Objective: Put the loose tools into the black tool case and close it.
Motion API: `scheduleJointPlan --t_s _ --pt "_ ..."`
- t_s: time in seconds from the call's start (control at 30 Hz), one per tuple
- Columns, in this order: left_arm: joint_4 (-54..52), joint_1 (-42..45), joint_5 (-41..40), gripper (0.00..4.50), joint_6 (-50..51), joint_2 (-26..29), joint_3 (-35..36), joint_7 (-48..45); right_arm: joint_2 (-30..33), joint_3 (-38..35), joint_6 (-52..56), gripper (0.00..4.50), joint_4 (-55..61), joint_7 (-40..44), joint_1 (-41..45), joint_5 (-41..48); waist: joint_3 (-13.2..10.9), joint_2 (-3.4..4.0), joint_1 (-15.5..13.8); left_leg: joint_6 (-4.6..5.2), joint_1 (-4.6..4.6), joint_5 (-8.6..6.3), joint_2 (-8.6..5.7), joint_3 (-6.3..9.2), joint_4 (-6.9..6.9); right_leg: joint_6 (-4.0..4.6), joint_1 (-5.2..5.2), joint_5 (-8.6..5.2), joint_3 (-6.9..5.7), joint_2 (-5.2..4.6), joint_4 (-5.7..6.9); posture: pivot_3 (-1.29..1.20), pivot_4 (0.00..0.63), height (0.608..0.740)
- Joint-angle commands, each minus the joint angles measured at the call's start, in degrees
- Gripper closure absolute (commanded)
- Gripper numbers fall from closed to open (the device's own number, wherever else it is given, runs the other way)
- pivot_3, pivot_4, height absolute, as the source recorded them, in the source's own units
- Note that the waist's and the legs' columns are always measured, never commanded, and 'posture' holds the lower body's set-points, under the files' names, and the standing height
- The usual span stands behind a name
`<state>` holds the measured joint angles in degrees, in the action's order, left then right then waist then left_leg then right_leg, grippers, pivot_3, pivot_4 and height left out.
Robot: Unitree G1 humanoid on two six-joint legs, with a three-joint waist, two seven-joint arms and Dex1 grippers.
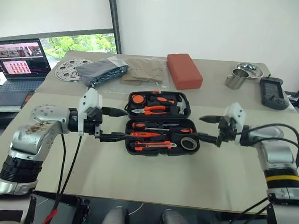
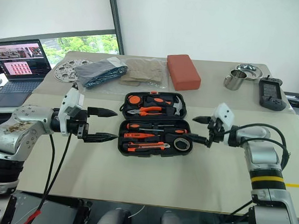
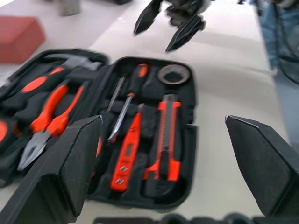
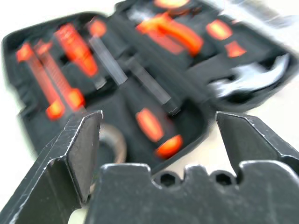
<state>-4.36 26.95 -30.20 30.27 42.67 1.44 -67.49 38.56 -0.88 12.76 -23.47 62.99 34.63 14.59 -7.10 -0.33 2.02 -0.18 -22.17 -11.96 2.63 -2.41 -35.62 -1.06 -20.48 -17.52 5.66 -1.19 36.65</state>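
Observation:
The black tool case (image 1: 187, 113) lies open flat at the middle of the table. In its slots rest orange-handled pliers (image 1: 152, 110), thin-shafted screwdrivers (image 1: 161, 127), a slim orange driver (image 1: 146, 135), a utility knife (image 1: 155, 144) and a grey tape roll (image 1: 189, 143). My left gripper (image 1: 125, 124) hovers open just off the case's left side, pointing across it. My right gripper (image 1: 200, 127) is open at the case's right side, beside the tape roll and facing the left one. Both grippers are empty.
A red block (image 1: 184, 70), folded cloths (image 1: 104, 70) and a perforated metal disc (image 1: 69, 69) lie behind the case. A steel cup (image 1: 236, 79), a steel bowl (image 1: 249, 70) and a black handheld device (image 1: 274, 92) stand at the far right. A laptop (image 1: 19, 60) sits off the table's left.

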Motion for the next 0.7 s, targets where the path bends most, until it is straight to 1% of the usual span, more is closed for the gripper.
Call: scheduleJointPlan --t_s 0.03,0.1,0.17,0.2,0.27,0.37,0.47,0.6,0.7 --pt "5.34 2.26 -0.15 0.00 0.83 -2.30 2.90 4.73 -1.56 -0.88 2.25 0.03 -7.23 -4.33 5.95 -1.30 0.00 0.00 0.16 0.00 0.00 0.00 -0.01 0.00 0.00 0.00 0.00 0.00 0.00 -0.01 0.01 0.00 0.150 0.740" --pt "10.36 4.68 -0.54 0.00 2.24 -3.58 3.70 6.37 -2.50 -0.22 5.09 0.03 -12.86 -5.44 10.02 -2.14 -0.01 -0.02 0.29 0.00 0.00 0.00 -0.01 0.01 0.00 0.01 -0.02 0.01 -0.01 0.00 0.02 0.00 0.150 0.740" --pt "17.52 8.46 -2.61 0.00 6.29 -5.15 5.26 7.64 -4.05 -0.93 8.45 0.03 -19.06 -5.49 14.59 -1.39 -0.02 -0.02 0.31 0.00 -0.01 0.00 -0.03 0.02 0.00 0.02 -0.03 0.01 -0.03 0.00 0.04 0.00 0.150 0.740" --pt "23.13 11.49 -2.34 0.00 7.92 -6.46 6.18 10.34 -4.93 -1.35 10.30 0.03 -23.33 -6.37 17.32 -1.46 -0.02 -0.03 0.37 0.00 -0.02 0.01 -0.04 0.01 0.00 0.02 -0.06 0.01 -0.03 0.00 0.05 0.00 0.150 0.740" --pt "31.13 15.87 -1.03 0.00 8.68 -8.21 7.39 14.59 -6.08 -2.11 13.04 0.03 -29.53 -7.34 21.19 -1.44 -0.02 -0.03 0.43 0.00 -0.01 0.01 -0.06 0.02 0.00 0.02 -0.08 0.01 -0.05 0.00 0.09 0.00 0.150 0.740" --pt "40.53 21.82 -1.78 0.00 12.05 -10.09 9.33 16.40 -7.67 -4.38 16.44 0.03 -37.99 -9.74 26.44 -0.65 -0.02 -0.03 0.44 0.00 -0.04 0.01 -0.08 0.07 0.03 0.02 -0.12 0.02 -0.08 -0.01 0.10 0.00 0.150 0.740" --pt "48.64 26.56 -2.16 0.00 15.08 -11.17 11.14 17.53 -8.62 -5.91 17.35 0.03 -42.88 -11.41 29.35 -0.99 -0.02 -0.02 0.43 0.00 -0.10 0.01 -0.13 0.09 0.29 0.03 -0.21 0.03 -0.09 -0.04 0.12 0.00 0.150 0.740" --pt "58.96 31.28 -0.44 0.00 14.90 -12.53 12.67 20.46 -10.23 -7.52 16.45 0.03 -46.96 -15.52 31.64 -1.72 -0.01 -0.02 0.46 -0.02 -0.23 0.02 -0.13 0.12 0.62 0.05 -0.44 0.04 -0.11 -0.04 0.23 0.00 0.150 0.740" --pt "65.21 34.59 -0.03 0.00 12.79 -13.51 14.63 22.53 -11.63 -9.45 15.87 0.73 -48.69 -17.18 32.81 -1.08 -0.01 -0.01 0.51 -0.09 -0.37 0.06 -0.14 0.11 0.72 0.05 -0.66 0.04 -0.13 -0.05 0.32 0.00 0.150 0.740"
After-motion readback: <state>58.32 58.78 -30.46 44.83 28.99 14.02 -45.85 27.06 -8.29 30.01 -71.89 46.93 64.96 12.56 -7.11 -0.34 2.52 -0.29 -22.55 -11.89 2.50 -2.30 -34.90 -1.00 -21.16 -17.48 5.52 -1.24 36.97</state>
